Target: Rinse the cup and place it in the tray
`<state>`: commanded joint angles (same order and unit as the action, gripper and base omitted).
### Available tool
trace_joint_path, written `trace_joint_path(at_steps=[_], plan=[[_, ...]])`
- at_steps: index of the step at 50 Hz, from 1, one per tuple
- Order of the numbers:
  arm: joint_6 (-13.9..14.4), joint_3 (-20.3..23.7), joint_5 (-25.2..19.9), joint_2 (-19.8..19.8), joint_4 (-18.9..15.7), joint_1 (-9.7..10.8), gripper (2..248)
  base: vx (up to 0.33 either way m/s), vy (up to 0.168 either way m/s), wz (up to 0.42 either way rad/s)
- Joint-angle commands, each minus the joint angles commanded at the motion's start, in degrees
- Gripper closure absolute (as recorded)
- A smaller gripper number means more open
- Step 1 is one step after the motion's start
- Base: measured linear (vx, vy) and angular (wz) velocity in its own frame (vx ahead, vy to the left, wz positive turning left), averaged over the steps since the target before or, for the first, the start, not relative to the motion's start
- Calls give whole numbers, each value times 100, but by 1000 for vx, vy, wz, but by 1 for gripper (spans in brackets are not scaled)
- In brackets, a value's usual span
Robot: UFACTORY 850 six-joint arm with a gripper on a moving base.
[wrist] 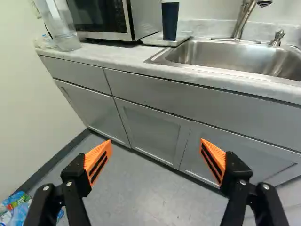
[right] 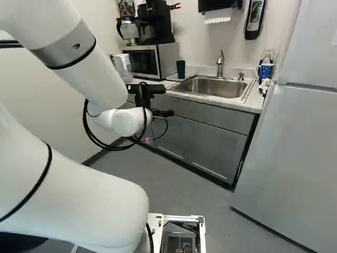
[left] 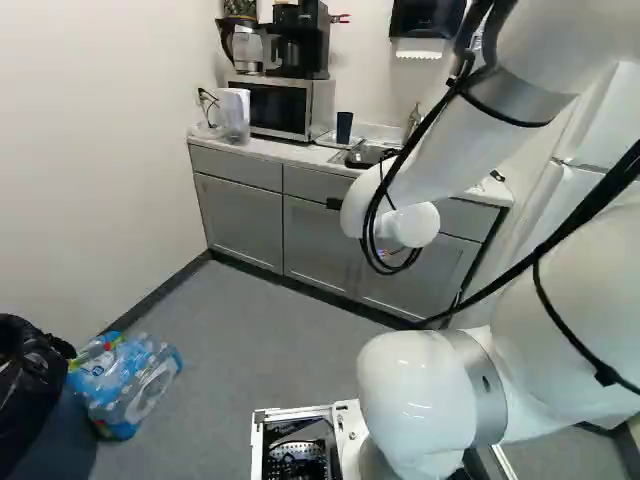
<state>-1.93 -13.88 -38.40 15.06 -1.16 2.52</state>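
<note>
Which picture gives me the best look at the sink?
The right base view: it shows the whole sink, with nothing in front. The wrist view shows it larger but cuts off one end; in the left base view, the arm hides part of it.

"What's lost around the sink (wrist: 221,59)?"
"In the wrist view its right end runs off the edge, and the top of the faucet (wrist: 243,19) is cut off. In the left base view the arm (left: 445,150) covers part of the basin."

"And the cup (wrist: 170,21)?"
"I can't see down to its bottom, and it hides a bit of the tray (wrist: 153,40) behind it."

"Anything else cropped?"
"The microwave (wrist: 146,19) loses its top in the wrist view. The coffee maker (right: 154,23) is cut off above in both base views, the fridge (right: 295,158) at the right base view's side, and the trash bin (left: 45,430) at the left one's."
</note>
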Motion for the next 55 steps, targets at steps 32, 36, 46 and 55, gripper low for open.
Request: trace_joint_path(at_steps=[32, 36, 46, 55], plan=[[150, 693, -906, 73, 90, -197, 3, 0, 0, 0], [162, 747, -976, 79, 97, -212, 3, 0, 0, 0], [182, 840, -1098, 89, 110, -238, 3, 0, 0, 0], [191, 882, -1152, 93, 115, -250, 3, 0, 0, 0]])
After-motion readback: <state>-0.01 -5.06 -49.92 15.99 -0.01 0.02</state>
